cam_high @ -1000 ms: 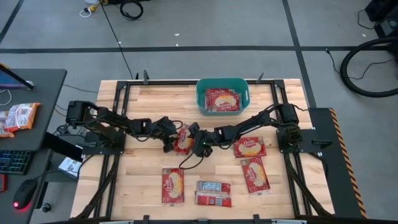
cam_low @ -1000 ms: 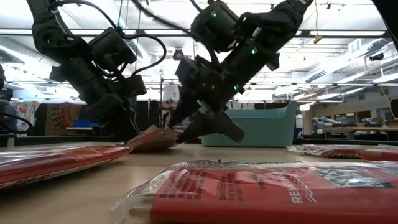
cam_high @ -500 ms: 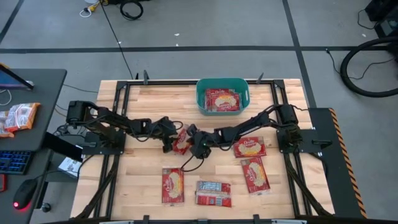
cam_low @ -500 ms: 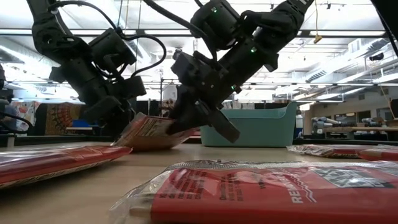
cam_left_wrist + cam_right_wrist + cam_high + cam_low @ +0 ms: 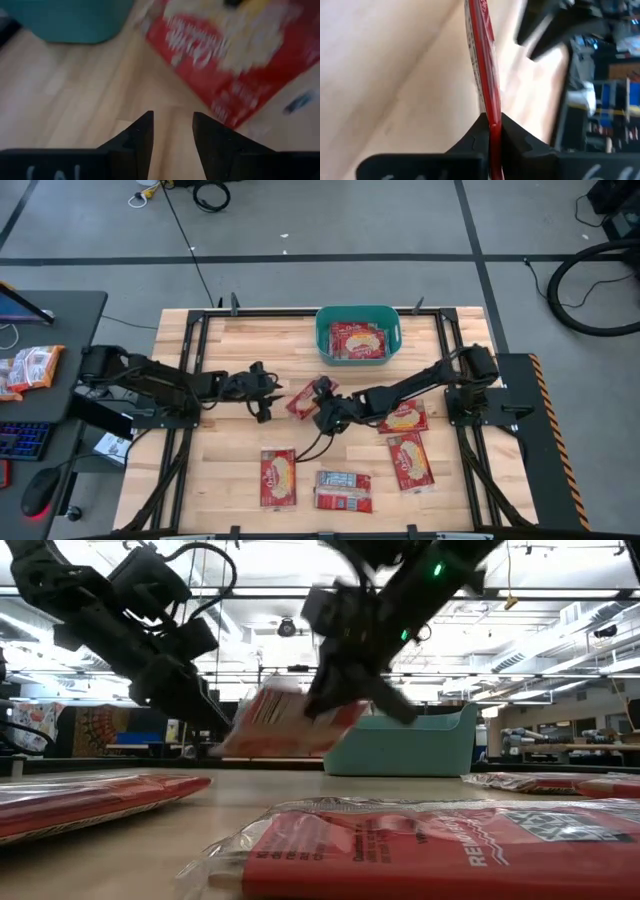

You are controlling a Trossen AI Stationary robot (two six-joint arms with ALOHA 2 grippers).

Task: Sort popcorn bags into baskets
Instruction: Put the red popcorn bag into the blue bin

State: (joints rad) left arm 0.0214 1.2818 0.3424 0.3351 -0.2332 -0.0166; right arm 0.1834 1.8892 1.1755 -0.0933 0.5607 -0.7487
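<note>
Held popcorn bag is off the table, mid-table just near of the teal basket. In the low view it hangs tilted in front of the basket's left end, clear of the wood. Right gripper is clamped on its right edge; right wrist view shows both fingers pressed flat against the thin red packet, edge-on between them.

Left gripper sits just left of that bag, apart from it. Its fingers stand apart with a gap of bare wood between them, nothing in the gap; the bag's printed face lies ahead of them.

Basket is at the far middle of the table and has at least one bag lying face up inside.

Other bags flat on the table: one right of centre, partly under the right arm, one nearer and right, one near-left, and one near-centre showing a grey-white panel.

Side desk left of the table carries an orange-red packet near a keyboard and a mouse.
</note>
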